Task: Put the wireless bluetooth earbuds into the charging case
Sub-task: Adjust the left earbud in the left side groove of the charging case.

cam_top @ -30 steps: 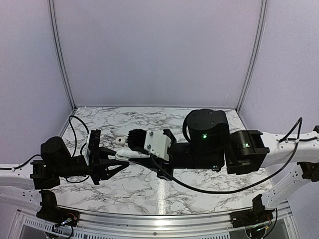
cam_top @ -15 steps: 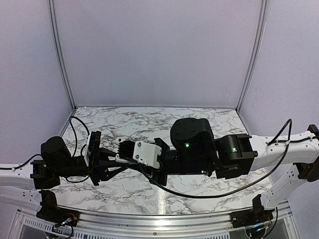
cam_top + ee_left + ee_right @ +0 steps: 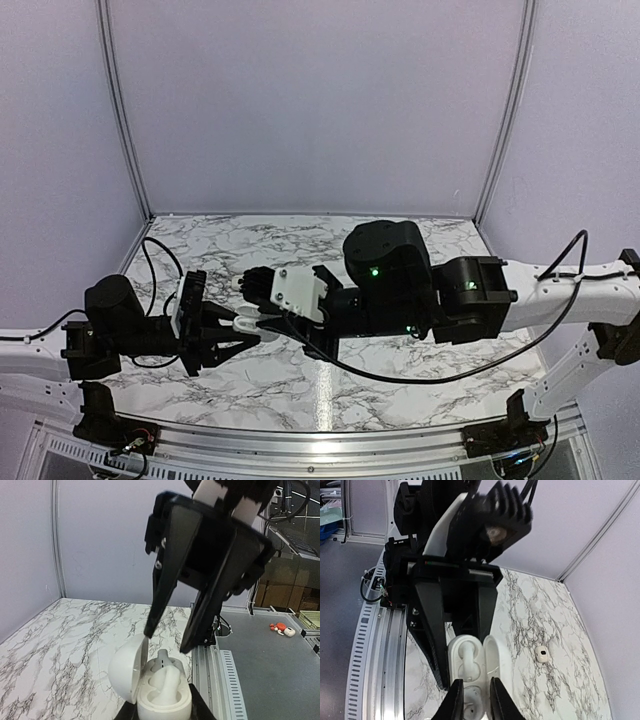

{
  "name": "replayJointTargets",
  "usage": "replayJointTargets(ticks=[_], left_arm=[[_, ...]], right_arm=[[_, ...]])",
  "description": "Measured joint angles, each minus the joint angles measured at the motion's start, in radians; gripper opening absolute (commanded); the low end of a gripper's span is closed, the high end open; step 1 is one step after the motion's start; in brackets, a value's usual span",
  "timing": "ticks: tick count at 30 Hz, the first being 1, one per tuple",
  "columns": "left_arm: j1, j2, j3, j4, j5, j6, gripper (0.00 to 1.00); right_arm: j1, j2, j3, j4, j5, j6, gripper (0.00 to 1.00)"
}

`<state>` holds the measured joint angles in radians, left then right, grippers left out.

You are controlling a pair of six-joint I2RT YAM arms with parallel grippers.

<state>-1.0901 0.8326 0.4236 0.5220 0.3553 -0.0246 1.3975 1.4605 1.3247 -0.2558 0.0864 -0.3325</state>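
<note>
The left gripper [image 3: 233, 329] is clamped on the base of the charging case [image 3: 165, 706], holding it clear of the marbled surface [image 3: 420, 395] with its opening turned toward the right arm. The case's lid [image 3: 124, 672] is swung open to one side. One white earbud [image 3: 168, 679] sits in the socket of the case nearest the left gripper. The right gripper [image 3: 166, 642] hangs just above the case, its jaws a narrow way apart with nothing between the tips in the left wrist view. One fingertip is at the upper edge of the lid; the other is above the far rim of the case. A small white block with a dark spot lies on the surface well apart from the case, on the lid's side.
</note>
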Motion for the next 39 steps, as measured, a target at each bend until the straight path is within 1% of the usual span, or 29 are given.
replayJointTargets(ticks=[8, 20, 26, 32, 39], left_arm=[[-0.001, 0.045, 0.019, -0.113, -0.032, 0.067, 0.00], [-0.003, 0.080, 0.056, -0.196, -0.059, 0.107, 0.00], [-0.012, 0.101, 0.068, -0.219, -0.069, 0.120, 0.00], [-0.021, 0.120, 0.075, -0.232, -0.079, 0.127, 0.00], [-0.032, 0.133, 0.088, -0.253, -0.093, 0.143, 0.00]], right_arm=[[-0.006, 0.033, 0.142, -0.133, -0.026, 0.000, 0.18], [-0.005, 0.129, 0.196, -0.313, -0.057, 0.003, 0.17], [0.002, 0.158, 0.219, -0.358, -0.023, 0.002, 0.16], [0.018, 0.164, 0.232, -0.388, 0.045, -0.001, 0.16], [0.034, 0.179, 0.234, -0.397, 0.111, -0.005, 0.16]])
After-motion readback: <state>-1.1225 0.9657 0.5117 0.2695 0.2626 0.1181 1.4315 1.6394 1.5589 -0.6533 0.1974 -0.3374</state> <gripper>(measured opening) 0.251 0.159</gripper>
